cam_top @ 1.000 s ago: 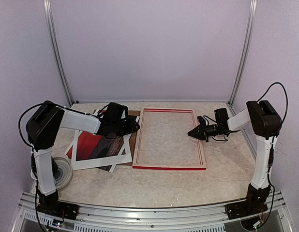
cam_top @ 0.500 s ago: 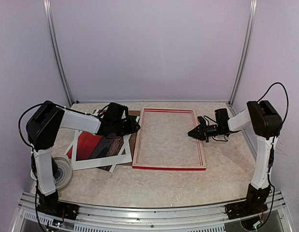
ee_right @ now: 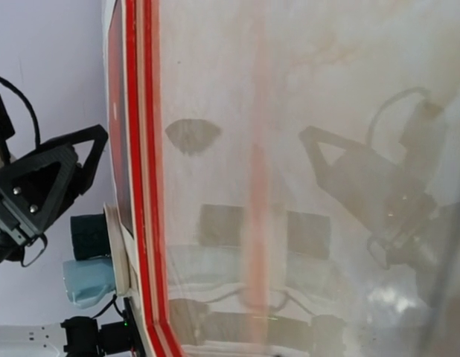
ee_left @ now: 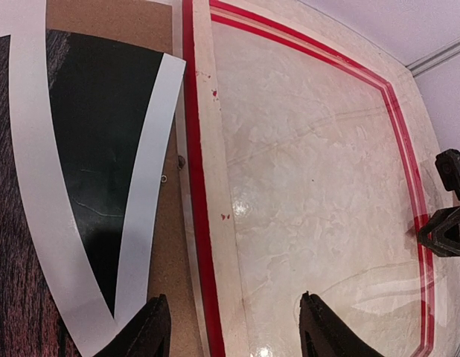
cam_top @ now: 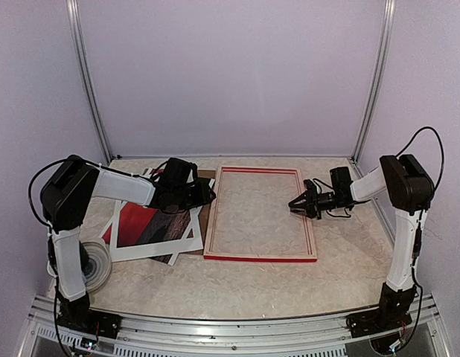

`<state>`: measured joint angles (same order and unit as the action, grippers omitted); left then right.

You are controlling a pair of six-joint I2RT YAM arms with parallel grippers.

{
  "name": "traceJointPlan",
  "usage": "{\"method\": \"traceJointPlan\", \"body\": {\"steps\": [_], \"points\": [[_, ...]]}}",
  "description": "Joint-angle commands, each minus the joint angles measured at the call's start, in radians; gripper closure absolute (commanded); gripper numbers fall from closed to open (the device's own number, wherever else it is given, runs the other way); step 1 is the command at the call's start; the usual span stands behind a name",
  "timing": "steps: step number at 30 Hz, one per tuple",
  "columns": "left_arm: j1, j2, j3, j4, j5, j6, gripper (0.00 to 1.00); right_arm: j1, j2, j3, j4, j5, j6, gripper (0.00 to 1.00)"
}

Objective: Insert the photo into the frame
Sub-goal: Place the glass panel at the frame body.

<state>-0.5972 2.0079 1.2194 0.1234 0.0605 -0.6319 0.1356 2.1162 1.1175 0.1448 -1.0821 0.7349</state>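
Observation:
The frame (cam_top: 260, 256) lies flat in the middle of the table, pale wood up with red edges; its surface inside is glossy with reflections. The photo (cam_top: 144, 223), red and dark with a white border, lies face up to the frame's left on a brown backing board (cam_top: 203, 217). My left gripper (cam_top: 210, 195) is open and straddles the frame's left rail (ee_left: 204, 223) without touching it; the photo (ee_left: 96, 134) is beside its left finger. My right gripper (cam_top: 294, 206) is low at the right rail, jaws slightly parted. In the right wrist view the frame (ee_right: 139, 149) and my left gripper show, not my right fingers.
A pale round dish sits at the near left by the left arm's base. The brown backing board (ee_left: 111, 22) reaches up to the frame's left rail. Enclosure walls and metal posts bound the table at the back and sides.
The right gripper's jaws, shut a second ago, have parted a little at the frame's right rail. The left arm, frame and photo have not moved.

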Motion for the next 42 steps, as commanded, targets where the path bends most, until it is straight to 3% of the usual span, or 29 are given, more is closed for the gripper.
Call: {"method": "traceJointPlan", "body": {"steps": [1,20,36,42], "points": [[-0.006,0.011,0.008,-0.004,-0.003,-0.002,0.41,0.009,-0.043,0.035,-0.065,0.019,-0.038,0.75],[-0.003,0.008,0.001,-0.001,-0.005,-0.003,0.41,0.009,-0.111,0.11,-0.367,0.178,-0.178,0.67],[-0.004,0.005,-0.001,0.002,-0.008,-0.005,0.41,0.007,-0.182,0.153,-0.575,0.411,-0.272,0.66],[-0.004,0.006,-0.001,0.004,-0.005,-0.006,0.41,0.007,-0.195,0.165,-0.617,0.501,-0.291,0.61]]}}
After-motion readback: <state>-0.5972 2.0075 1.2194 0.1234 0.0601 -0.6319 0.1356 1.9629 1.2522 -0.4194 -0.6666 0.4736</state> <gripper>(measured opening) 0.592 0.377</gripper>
